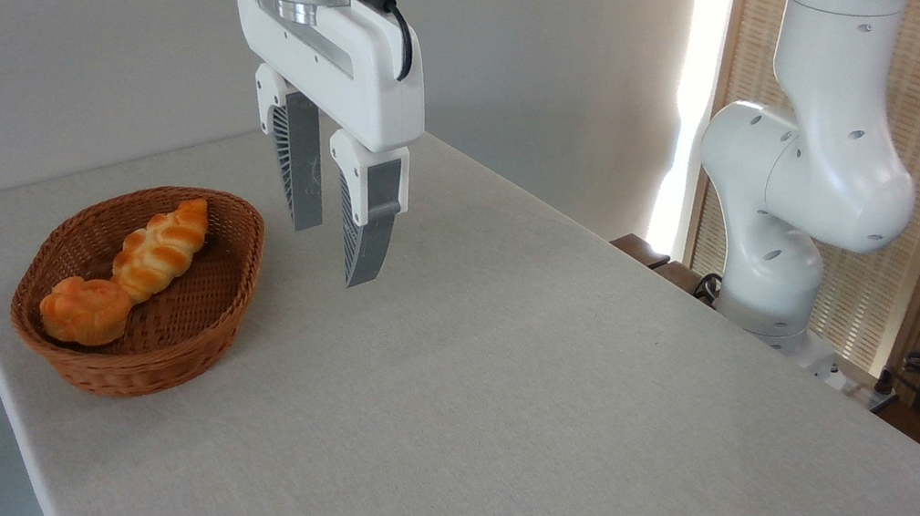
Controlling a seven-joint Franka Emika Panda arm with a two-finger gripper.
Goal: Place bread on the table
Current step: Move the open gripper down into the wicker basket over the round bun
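**Desk:** What does the frame show?

**Photographer:** A white arm's tool [338,255] hangs in the air just right of a brown wicker basket [226,309], its two ribbed grey fingers [367,229] spread apart and holding nothing. The bread [85,310], a small round orange bun, sits inside the basket at its near-left end, touching the longer braided loaf [161,246] that lies behind it.

**Desk:** So the lift is not yet made?

**Photographer:** That is my reading. The bun is in the basket, and the pale surface [548,401] to the basket's right is where it belongs.

**Desk:** How should the pick go?

**Photographer:** Judging from here, the tool needs to cross above the basket's right wall, then come straight down over the bun with the fingers straddling it, clear of the loaf and the near rim. The bun lies close to that rim, so a finger could catch the wicker. Lift well above the wall before moving right.

**Desk:** Room to set it down?

**Photographer:** Plenty right of the basket. The basket itself stands near the surface's left edge, so that side is no place for the drop.
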